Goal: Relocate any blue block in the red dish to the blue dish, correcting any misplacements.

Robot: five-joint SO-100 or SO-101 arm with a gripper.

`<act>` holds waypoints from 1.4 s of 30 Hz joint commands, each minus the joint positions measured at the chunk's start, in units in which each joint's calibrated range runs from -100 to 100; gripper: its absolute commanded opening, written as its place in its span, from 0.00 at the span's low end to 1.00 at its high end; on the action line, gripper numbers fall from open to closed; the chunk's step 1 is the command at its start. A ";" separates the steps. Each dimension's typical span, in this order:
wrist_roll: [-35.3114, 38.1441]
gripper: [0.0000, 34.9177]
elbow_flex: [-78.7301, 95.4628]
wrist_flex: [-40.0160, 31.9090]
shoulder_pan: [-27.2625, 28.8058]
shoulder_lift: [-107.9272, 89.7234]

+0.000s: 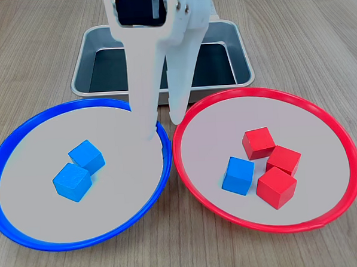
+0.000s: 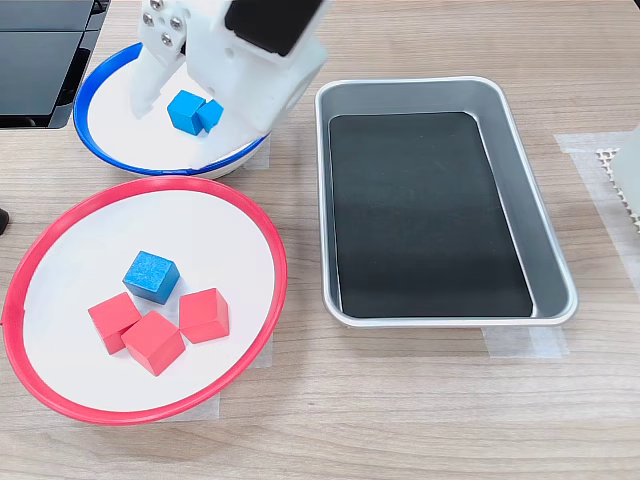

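Still: matte cubic blue block [image 1: 238, 175] inside round red dish [image 1: 321, 117].

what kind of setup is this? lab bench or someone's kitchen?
Likely a lab bench for robot sorting trials: a wood-grain tabletop, clear tape holding the rectangular metal tray in place, and colour-matched wooden cubes in a red-rimmed round dish and a blue-rimmed round dish.

We see a wooden table [image 1: 36, 51] bearing the blue dish [image 1: 28, 234] at nine o'clock, the red dish [image 1: 340, 137] at three, a metal tray [image 1: 240, 46] at twelve.
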 commanded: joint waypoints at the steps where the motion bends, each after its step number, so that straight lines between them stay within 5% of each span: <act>1: 0.98 0.46 -5.87 0.21 -1.77 1.07; 17: 1.17 0.50 -6.69 5.90 -8.64 5.68; 42: 1.42 0.48 -20.98 4.83 -8.45 18.47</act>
